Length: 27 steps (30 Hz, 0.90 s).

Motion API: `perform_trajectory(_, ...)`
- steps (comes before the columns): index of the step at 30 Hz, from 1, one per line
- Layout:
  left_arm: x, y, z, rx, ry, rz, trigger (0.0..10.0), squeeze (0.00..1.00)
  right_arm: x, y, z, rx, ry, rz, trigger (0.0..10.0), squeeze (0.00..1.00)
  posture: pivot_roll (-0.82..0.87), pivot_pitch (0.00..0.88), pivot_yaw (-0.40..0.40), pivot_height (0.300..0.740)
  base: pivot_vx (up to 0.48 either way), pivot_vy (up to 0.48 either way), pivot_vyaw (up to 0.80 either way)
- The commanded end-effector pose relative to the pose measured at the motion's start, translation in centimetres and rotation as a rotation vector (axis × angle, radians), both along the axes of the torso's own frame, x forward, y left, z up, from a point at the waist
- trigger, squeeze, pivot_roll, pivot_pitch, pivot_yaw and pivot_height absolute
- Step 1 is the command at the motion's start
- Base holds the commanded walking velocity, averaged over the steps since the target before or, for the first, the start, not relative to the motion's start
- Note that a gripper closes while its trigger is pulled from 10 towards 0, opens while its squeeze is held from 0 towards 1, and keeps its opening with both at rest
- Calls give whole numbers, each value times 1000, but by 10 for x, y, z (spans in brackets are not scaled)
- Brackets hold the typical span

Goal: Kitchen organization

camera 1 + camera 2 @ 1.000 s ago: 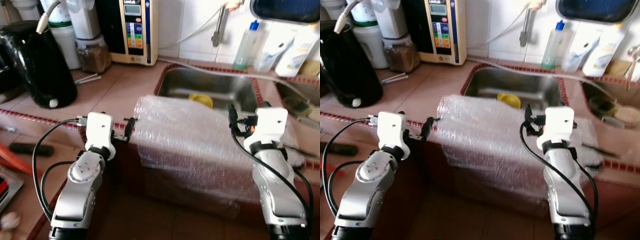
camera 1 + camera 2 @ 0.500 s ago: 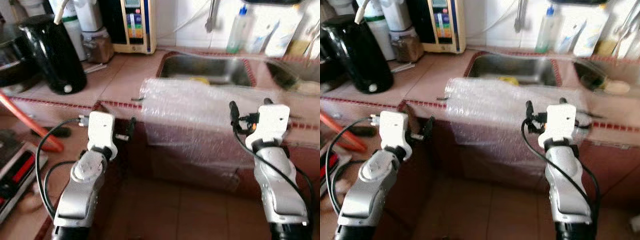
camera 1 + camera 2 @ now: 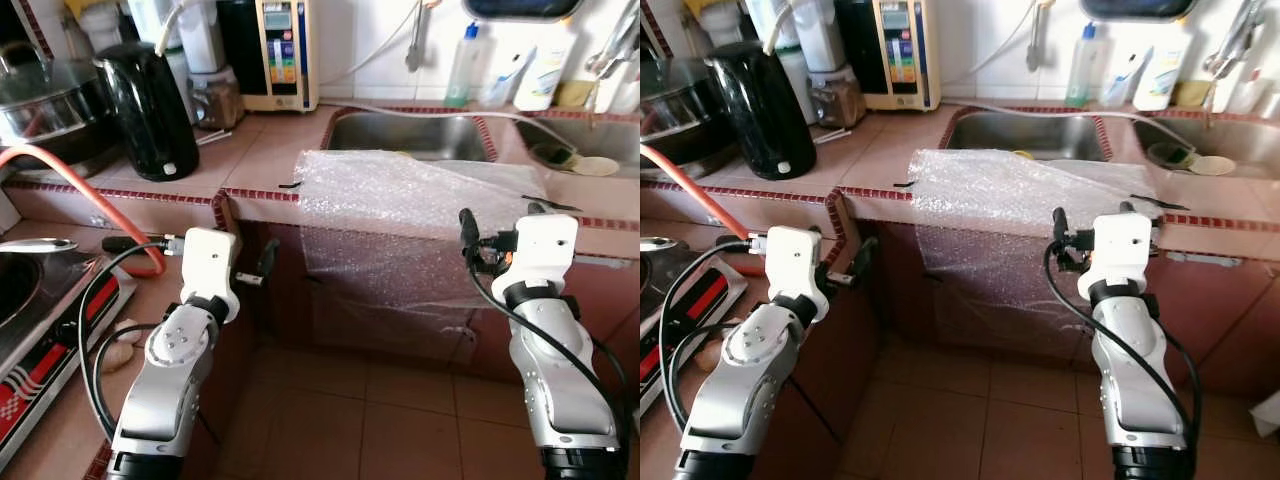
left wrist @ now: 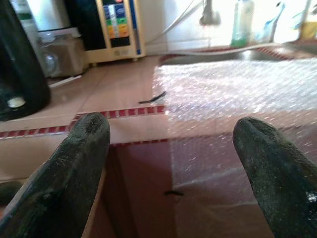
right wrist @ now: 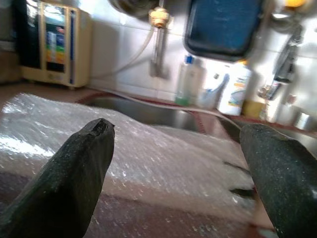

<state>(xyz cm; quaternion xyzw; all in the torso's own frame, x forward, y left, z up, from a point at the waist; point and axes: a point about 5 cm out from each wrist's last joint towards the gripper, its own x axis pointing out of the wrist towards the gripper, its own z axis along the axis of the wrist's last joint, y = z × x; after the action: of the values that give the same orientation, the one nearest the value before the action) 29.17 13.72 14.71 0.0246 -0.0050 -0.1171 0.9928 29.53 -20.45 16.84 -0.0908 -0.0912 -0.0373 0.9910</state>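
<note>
A sheet of clear bubble wrap (image 3: pixel 415 205) lies on the tiled counter (image 3: pixel 255 160) in front of the steel sink (image 3: pixel 405 133) and hangs down over the cabinet front. My left gripper (image 3: pixel 248 268) is held out short of the counter edge, left of the hanging sheet, open with nothing between its fingers (image 4: pixel 81 148). My right gripper (image 3: pixel 498 222) stands open before the sheet's right part, at counter height and clear of it; its fingers (image 5: pixel 79 163) hold nothing.
A black kettle (image 3: pixel 148 110), a jar and a water purifier (image 3: pixel 283 52) stand at the back left. Bottles (image 3: pixel 462 68) line the wall behind the sink. A stove (image 3: pixel 40 330), an orange hose (image 3: pixel 95 170) and a lidded pot (image 3: pixel 45 95) are on my left. Tiled floor (image 3: pixel 380 420) lies below.
The whole view has pulled back from the counter, so the stove and floor have come into sight. Both grippers stay open and the bubble wrap lies as before.
</note>
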Motion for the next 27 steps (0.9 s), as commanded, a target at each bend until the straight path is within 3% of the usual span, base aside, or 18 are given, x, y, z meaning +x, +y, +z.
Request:
perform_trajectory(1, 1, 6, -1, -10, 16, 14, 10000, 0, 2, 5, 4, -5, -14, 16, 10000, 0, -9, 0, 32, 740, 0, 0, 0)
perform_trajectory(15, 2, 3, -2, -31, 14, -19, 10000, 0, 3, 5, 4, -5, -15, 15, 10000, 0, -10, 0, 36, 740, 0, 0, 0)
perform_trajectory(21, 2, 2, -3, -44, 22, -23, 10000, 0, 4, 4, 4, -4, -14, 14, 10000, 0, -13, 0, 34, 740, 0, -321, 0)
perform_trajectory(27, 2, 1, -4, -51, 28, -26, 10000, 0, 4, 5, 3, -5, -9, 15, 10000, 0, -15, 0, 33, 740, 0, -322, -758)
